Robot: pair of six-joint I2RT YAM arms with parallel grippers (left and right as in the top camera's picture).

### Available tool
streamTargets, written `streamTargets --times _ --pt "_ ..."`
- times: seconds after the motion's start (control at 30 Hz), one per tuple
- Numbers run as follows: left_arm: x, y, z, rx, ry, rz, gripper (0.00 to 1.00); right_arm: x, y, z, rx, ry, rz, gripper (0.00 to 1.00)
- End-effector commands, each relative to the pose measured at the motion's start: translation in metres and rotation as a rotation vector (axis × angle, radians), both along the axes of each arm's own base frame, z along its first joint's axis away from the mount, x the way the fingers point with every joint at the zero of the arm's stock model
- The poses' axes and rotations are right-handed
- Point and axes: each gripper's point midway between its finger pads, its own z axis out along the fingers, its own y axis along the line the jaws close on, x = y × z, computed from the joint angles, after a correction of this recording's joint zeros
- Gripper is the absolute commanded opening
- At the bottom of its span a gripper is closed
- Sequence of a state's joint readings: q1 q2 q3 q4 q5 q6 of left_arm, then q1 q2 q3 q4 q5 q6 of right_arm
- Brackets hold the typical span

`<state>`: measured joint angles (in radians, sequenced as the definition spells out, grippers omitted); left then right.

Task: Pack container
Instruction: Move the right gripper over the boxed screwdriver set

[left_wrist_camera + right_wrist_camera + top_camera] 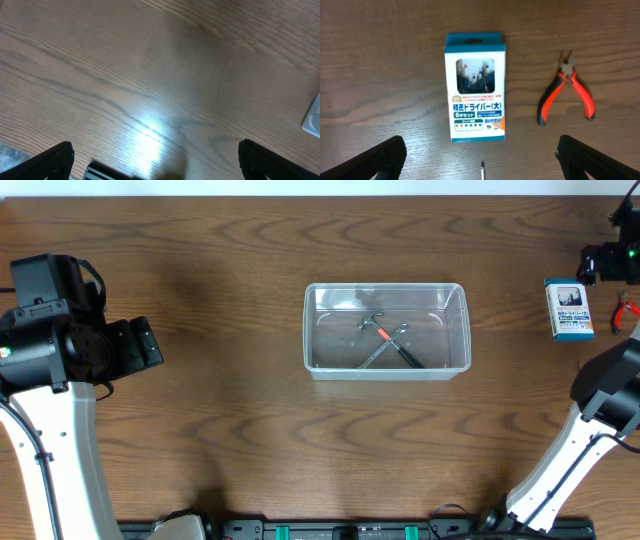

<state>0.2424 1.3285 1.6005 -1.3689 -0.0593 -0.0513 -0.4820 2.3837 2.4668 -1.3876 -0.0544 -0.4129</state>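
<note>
– Our right tool (482, 159) has its fingers (390, 155) spread wide with nothing between them, agreed?

– Agreed. It is empty and touches nothing, and it hangs directly above the screwdriver box (475, 93).

– And where is the container?

– The clear container (386, 330) stands open in the middle of the surface (250, 440). A few slim metal items (388, 342) lie crossed on its floor. The screwdriver box lies flat, well to the right of the container. The red-handled pliers (566, 90) are just beyond the box, farther from the container.

– So which step are we on?

– We judge the packing to be partway done, since some things are in and the box and pliers are not yet. We read this as the approach to pick the box. Next we would need to come straight down and close across the box's narrow width. The spread looks ample for that. Then we would lift it and carry it to the container.

– And our left tool (157, 160)?

– Its fingers are apart too and hold nothing. It sits over bare wood, well to the left of the container.
</note>
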Motion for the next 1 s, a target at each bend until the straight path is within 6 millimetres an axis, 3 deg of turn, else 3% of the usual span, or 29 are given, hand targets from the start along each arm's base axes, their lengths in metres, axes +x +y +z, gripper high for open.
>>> streamTargets --times 0.0,0.37,0.73,0.97 --pt "-0.001 0.002 0.004 0.006 -0.008 0.001 0.98 -0.002 0.003 -0.03 0.026 0.069 0.016 0.99" --pt "-0.001 0.002 0.004 0.006 -0.008 0.001 0.98 -0.004 -0.002 -0.064 0.027 0.137 0.014 0.99" --pt "0.0 0.002 0.004 0.006 -0.009 0.001 0.98 -0.001 -0.005 -0.073 0.009 0.143 0.04 0.99" --pt "-0.001 0.002 0.004 0.006 -0.008 0.001 0.98 -0.001 0.003 -0.093 0.033 0.184 0.056 0.99"
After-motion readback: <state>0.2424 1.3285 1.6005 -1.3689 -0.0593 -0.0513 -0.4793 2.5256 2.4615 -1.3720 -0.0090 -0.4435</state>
